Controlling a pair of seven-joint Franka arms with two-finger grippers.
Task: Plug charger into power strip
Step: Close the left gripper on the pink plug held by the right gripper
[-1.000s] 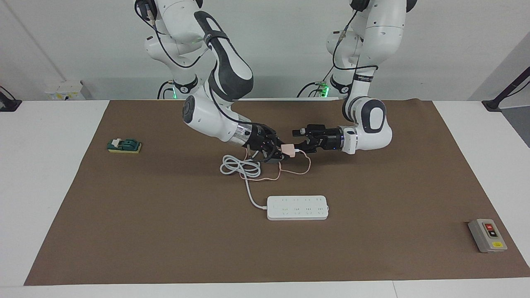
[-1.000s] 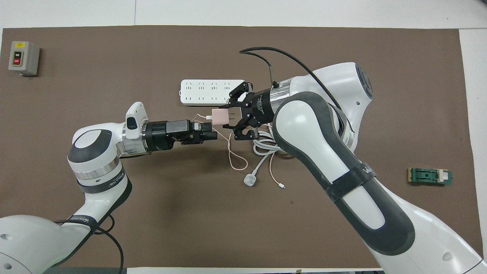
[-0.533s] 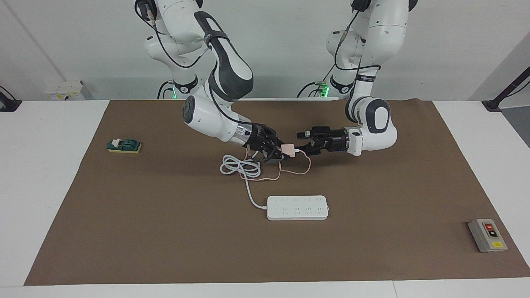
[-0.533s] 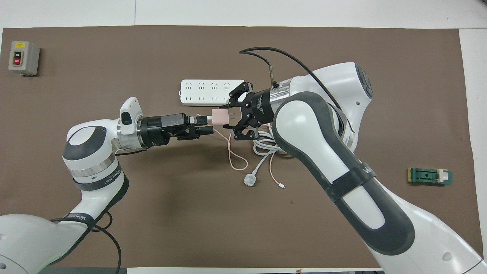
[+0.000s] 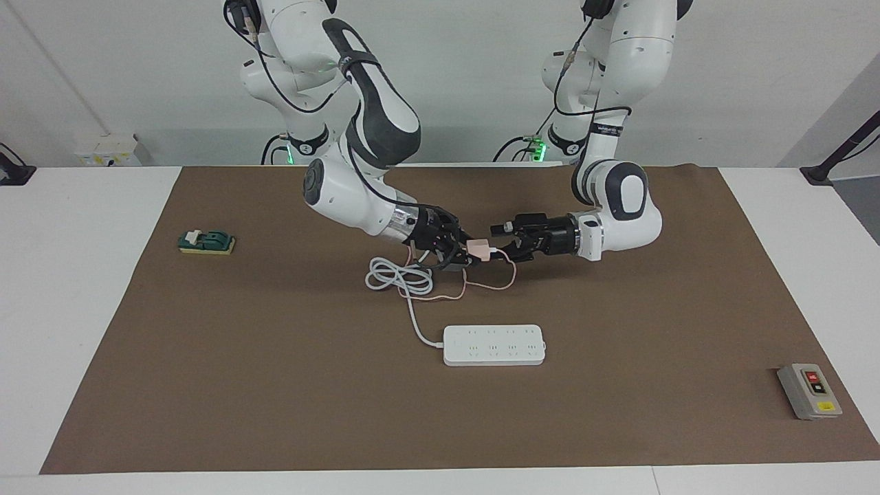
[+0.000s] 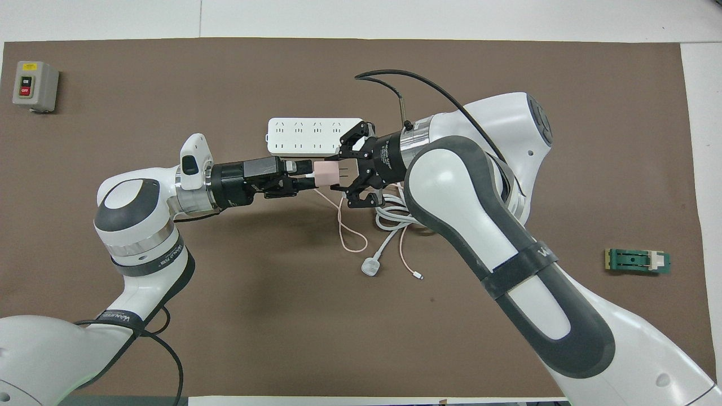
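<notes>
My tabletop [image 5: 82, 309] is white, and a large brown mat [image 5: 275, 385] covers most of it, leaving pale margins at both ends. On the mat, about midway between the ends, lies the power strip [image 5: 494, 345], flat, sockets up. Its thick white cord [image 5: 412, 313] runs toward me into a loose coil [image 5: 395, 275], and in the overhead view it ends in a round white plug [image 6: 370, 267] resting on the mat. A thin pink cable [image 5: 491, 283] loops on the mat beside that coil. Toward my left arm's end, farther from me than the strip, sits a grey button box [image 5: 809, 390]. Toward my right arm's end, nearer me, lies a small green block [image 5: 206, 242].
</notes>
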